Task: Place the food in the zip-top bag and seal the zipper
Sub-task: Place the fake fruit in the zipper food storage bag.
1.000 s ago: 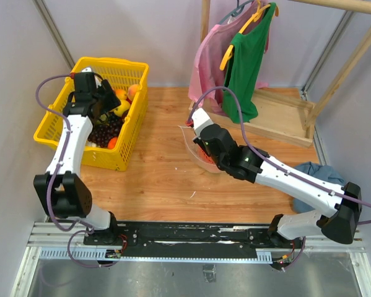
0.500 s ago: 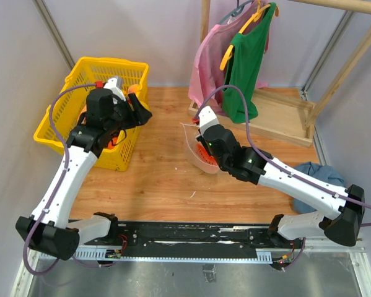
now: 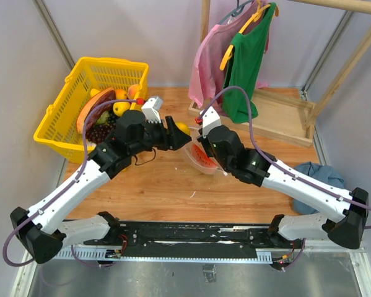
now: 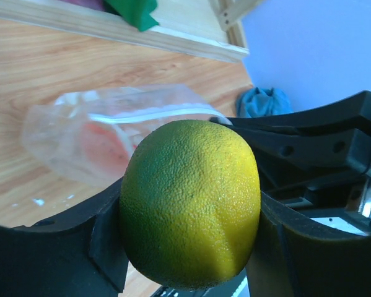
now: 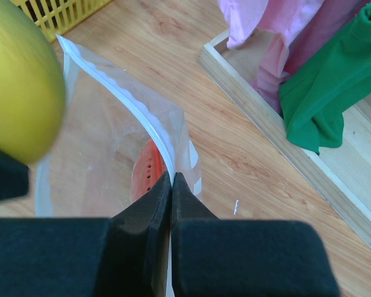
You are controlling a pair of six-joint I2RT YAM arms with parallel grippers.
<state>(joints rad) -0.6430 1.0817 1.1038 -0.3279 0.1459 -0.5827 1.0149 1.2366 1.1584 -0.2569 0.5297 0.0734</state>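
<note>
My left gripper (image 3: 176, 133) is shut on a yellow lemon (image 4: 191, 201) and holds it above the table at the open mouth of the zip-top bag (image 3: 197, 154). The lemon also shows in the top view (image 3: 183, 129) and in the right wrist view (image 5: 18, 86). My right gripper (image 5: 171, 179) is shut on the bag's zipper strip (image 5: 145, 117) and holds the mouth open. A red watermelon slice (image 5: 147, 176) lies inside the bag. More toy fruits (image 3: 108, 114) lie in the yellow basket (image 3: 67, 139).
A wooden rack base (image 3: 278, 117) with pink and green clothes (image 3: 244, 55) hanging over it stands at the back right. A blue cloth (image 3: 315, 173) lies at the right edge. Grey walls close in both sides.
My left arm has swung from the yellow basket to the right with the lemon, up to the bag's mouth. My right gripper has kept hold of the bag.
</note>
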